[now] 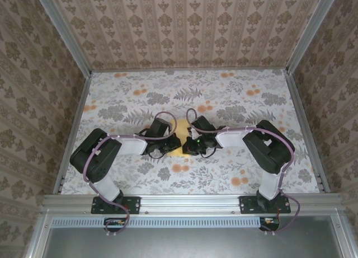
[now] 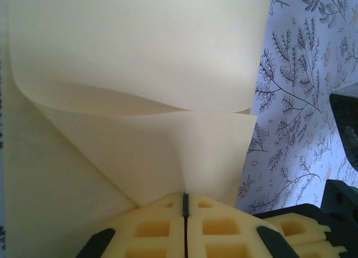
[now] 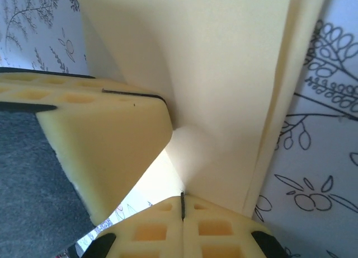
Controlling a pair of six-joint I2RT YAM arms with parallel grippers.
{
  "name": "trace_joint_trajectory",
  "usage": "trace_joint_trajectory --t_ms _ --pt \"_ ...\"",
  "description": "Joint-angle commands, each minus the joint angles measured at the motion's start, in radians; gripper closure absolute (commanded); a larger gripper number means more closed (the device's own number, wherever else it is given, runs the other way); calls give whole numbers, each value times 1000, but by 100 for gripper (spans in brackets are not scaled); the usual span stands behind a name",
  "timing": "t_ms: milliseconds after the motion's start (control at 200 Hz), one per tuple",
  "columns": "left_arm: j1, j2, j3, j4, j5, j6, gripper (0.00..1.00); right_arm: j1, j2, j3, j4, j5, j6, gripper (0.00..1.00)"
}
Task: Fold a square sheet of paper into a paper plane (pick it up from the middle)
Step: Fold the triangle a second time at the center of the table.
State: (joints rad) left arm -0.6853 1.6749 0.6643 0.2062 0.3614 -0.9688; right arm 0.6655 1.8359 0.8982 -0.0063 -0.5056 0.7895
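Observation:
The yellow sheet of paper (image 1: 182,125) lies at the middle of the table, between both grippers. Close up, the sheet (image 2: 140,56) is folded into layers, with a curled upper flap and a diagonal crease. My left gripper (image 2: 185,197) is shut and pinches the paper's near edge. My right gripper (image 3: 182,197) is also shut, on a puckered spot of the sheet (image 3: 224,73). The left gripper's foam fingers (image 3: 106,135) sit just left of the right gripper's tips. From above, the left gripper (image 1: 172,145) and right gripper (image 1: 189,146) almost touch. Whether the paper has a paper plane outline is hidden under them.
The table wears a grey floral cloth (image 1: 224,101) with orange flower blotches (image 1: 180,168). Patterned walls enclose three sides, with metal rails (image 1: 190,202) along the near edge. Both arms bend inward from their bases at the bottom corners.

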Motion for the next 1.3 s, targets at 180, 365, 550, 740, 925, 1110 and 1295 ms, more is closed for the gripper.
trace_joint_trajectory --t_ms 180,365,550,740,925,1110,1295 --pt "8 48 -8 -131 -38 16 93 -26 -81 -197 13 -26 66 100" --pt "9 54 -7 -140 -36 19 93 -26 -194 -194 30 -10 92 100" --pt "9 54 -3 -138 -31 21 93 -26 -131 -82 4 -6 52 100" --pt "9 54 1 -137 -27 22 93 -36 -50 -25 -31 12 16 100" --pt "9 51 14 -141 -25 32 93 -41 -6 -20 -80 23 -9 100" --pt "60 36 70 -220 -20 138 91 -44 -6 -58 -158 71 -41 100" --pt "167 48 83 -261 14 268 90 -44 -4 -83 -188 95 -55 100"
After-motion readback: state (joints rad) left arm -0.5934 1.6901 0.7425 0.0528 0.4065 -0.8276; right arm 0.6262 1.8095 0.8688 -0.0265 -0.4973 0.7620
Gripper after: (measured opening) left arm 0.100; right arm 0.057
